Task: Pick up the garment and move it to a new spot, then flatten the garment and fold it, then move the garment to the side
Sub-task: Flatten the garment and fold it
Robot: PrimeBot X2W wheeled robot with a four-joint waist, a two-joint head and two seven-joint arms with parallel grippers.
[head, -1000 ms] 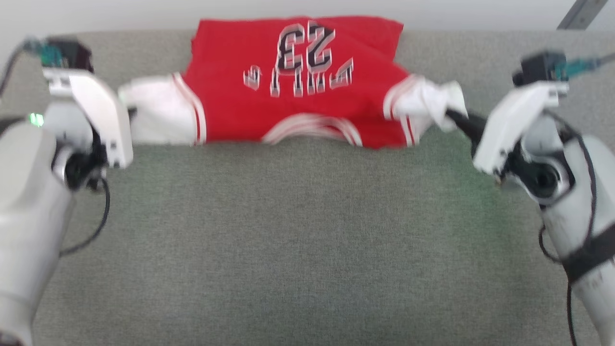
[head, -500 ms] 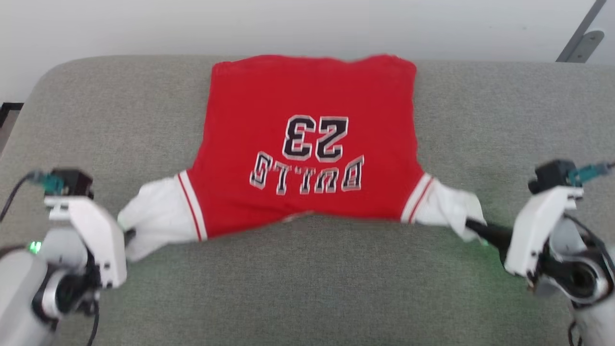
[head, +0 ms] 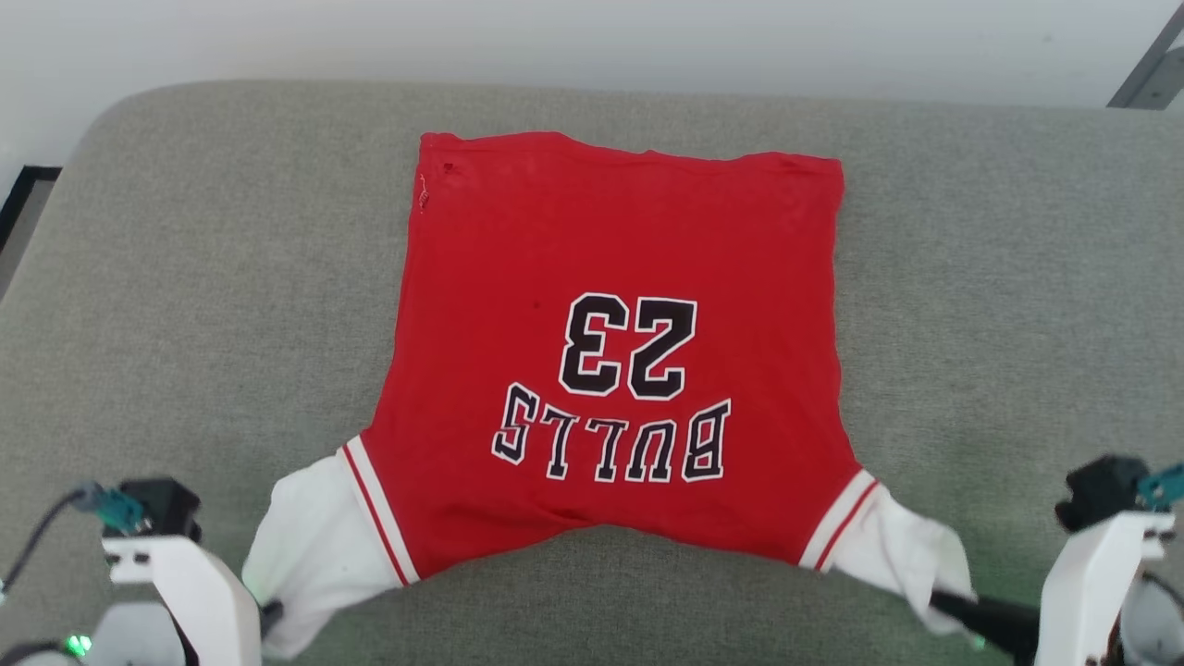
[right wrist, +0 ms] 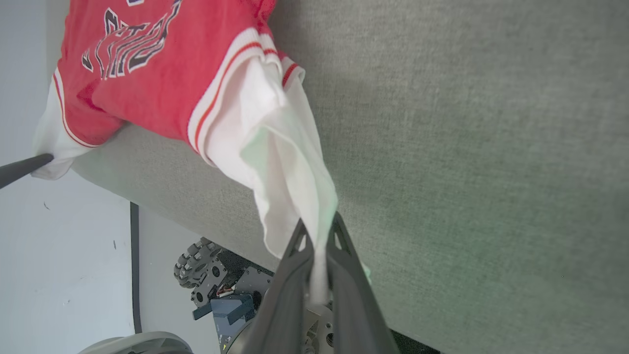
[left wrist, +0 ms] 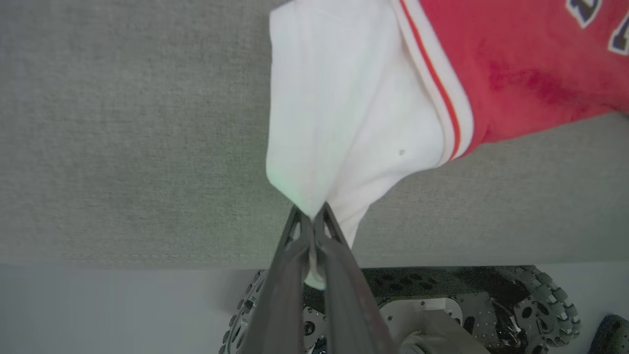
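The garment [head: 610,305] lay on the cushion [head: 185,277], left gripper [left wrist: 309,216] and right gripper [right wrist: 318,223] each clamping a sleeve [head: 314,527], seemingly to stretch it flat.

Left gripper [left wrist: 310,220], fingers [left wrist: 287,268] pinched on the garment [left wrist: 344,98], right gripper [right wrist: 319,226] likewise, arms spread wide, low.

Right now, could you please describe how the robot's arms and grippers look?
The left gripper and right gripper each have two long dark fingers with triangular cut-outs near the tips. White angular housings carry black camera blocks with teal plugs.
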